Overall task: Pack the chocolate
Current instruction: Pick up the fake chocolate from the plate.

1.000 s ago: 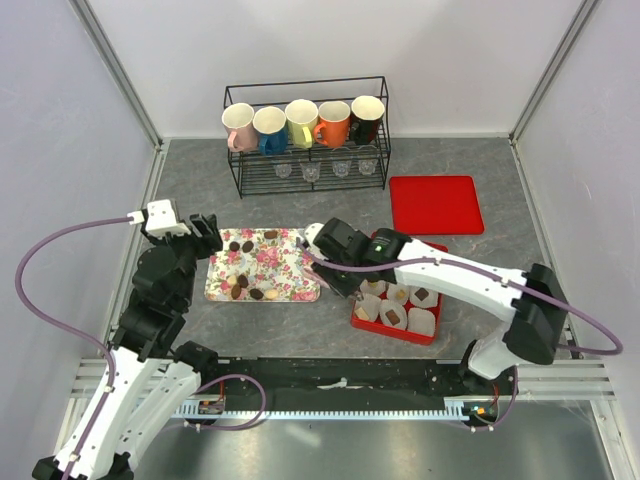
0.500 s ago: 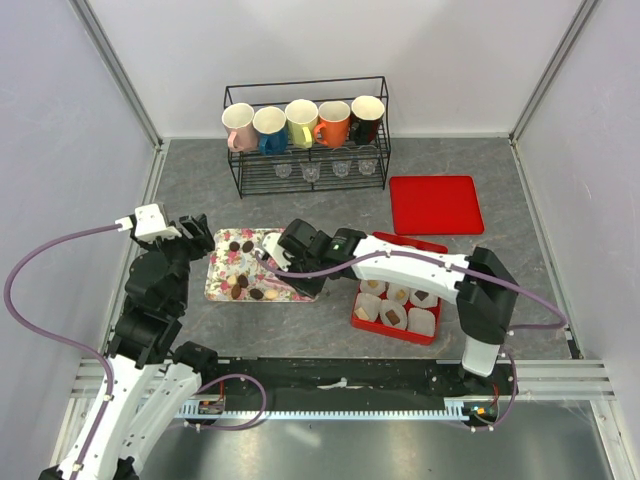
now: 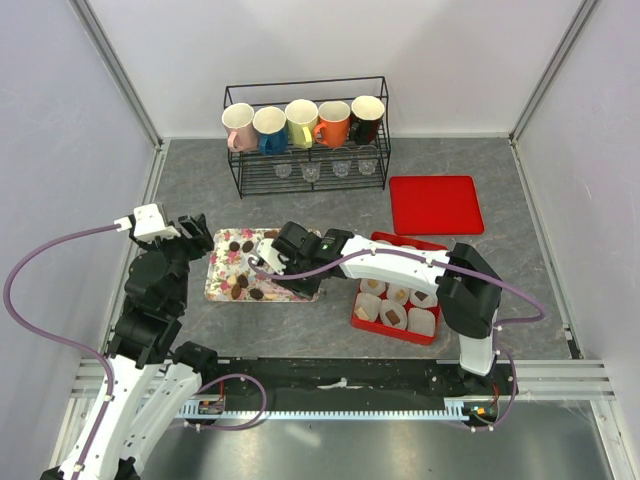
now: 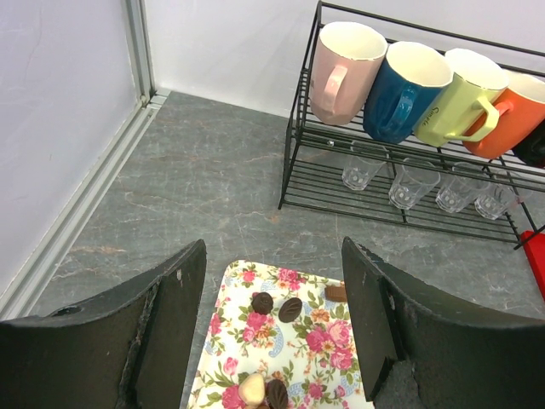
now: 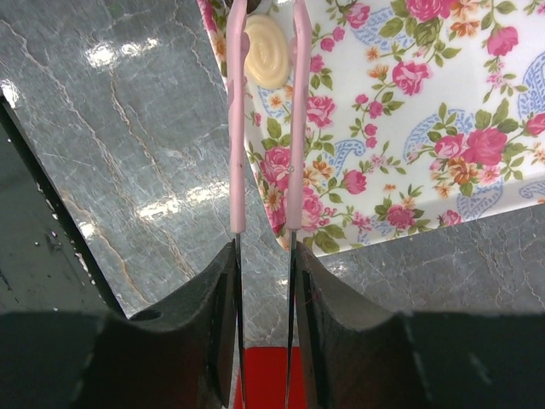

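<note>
Several chocolates (image 3: 240,245), mostly dark brown, lie on the floral tray (image 3: 225,268). My right gripper (image 3: 272,262) is over the tray, shut on pink-tipped tongs (image 5: 238,153). The tong tips stand slightly apart beside a cream chocolate (image 5: 266,38) at the tray's front edge. My left gripper (image 3: 195,235) is open and empty above the tray's left end. In the left wrist view, dark chocolates (image 4: 262,302) and a cream one (image 4: 251,388) show between its fingers. The red box (image 3: 390,332) to the right holds white paper cups, some with chocolates in them.
A black wire rack (image 3: 305,135) with several mugs and small glasses stands at the back. A flat red lid (image 3: 435,203) lies at the back right. White walls and metal rails close in the table on three sides.
My right arm has swung left with the tongs, from beside the red box to over the floral tray. My left gripper has shifted slightly left.
</note>
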You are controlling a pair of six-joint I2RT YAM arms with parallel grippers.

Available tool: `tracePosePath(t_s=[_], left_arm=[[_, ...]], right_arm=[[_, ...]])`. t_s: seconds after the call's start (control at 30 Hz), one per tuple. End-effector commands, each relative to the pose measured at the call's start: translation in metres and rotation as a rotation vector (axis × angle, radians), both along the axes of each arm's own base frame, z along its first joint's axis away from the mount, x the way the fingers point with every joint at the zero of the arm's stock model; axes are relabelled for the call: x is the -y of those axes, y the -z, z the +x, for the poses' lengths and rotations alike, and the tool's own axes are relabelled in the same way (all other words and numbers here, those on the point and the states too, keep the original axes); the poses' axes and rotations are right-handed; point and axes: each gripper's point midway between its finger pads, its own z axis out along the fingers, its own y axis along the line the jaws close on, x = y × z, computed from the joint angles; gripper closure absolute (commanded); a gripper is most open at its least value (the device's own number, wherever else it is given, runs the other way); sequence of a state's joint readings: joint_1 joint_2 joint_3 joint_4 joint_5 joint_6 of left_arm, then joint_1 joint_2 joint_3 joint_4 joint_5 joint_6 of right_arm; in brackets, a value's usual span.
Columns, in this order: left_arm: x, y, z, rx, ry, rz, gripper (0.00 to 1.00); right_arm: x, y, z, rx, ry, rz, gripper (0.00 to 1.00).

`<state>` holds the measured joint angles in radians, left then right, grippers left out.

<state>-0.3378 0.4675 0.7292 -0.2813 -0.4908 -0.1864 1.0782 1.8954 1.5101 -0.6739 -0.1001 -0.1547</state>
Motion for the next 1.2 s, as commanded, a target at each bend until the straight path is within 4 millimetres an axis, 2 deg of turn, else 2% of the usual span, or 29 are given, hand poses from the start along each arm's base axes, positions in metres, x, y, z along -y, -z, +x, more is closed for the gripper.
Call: tracePosePath(t_s=[0.0,0.63,0.9,1.17], left_arm=[[0.001,-0.006,0.001,0.033,0.001,-0.041,0.28],[0.004,-0.007,0.002,0.034,0.013,-0.046,0.28],[0.004,-0.006,0.002,0.032,0.016,-0.045,0.28],[0.004,-0.006,0.002,0.034,0.018,-0.046,0.28]], right_arm=[[-0.007,-0.012,0.001,0.024,-0.030,0.017,0.63],[-0.003,-0.002,-0.002,0.013,-0.042,-0.028,0.59],[-0.003,0.000,0.006,0.039,-0.014,-0.045,0.60],[0.010,-0.005,0.022,0.095,0.081,-0.075,0.63]])
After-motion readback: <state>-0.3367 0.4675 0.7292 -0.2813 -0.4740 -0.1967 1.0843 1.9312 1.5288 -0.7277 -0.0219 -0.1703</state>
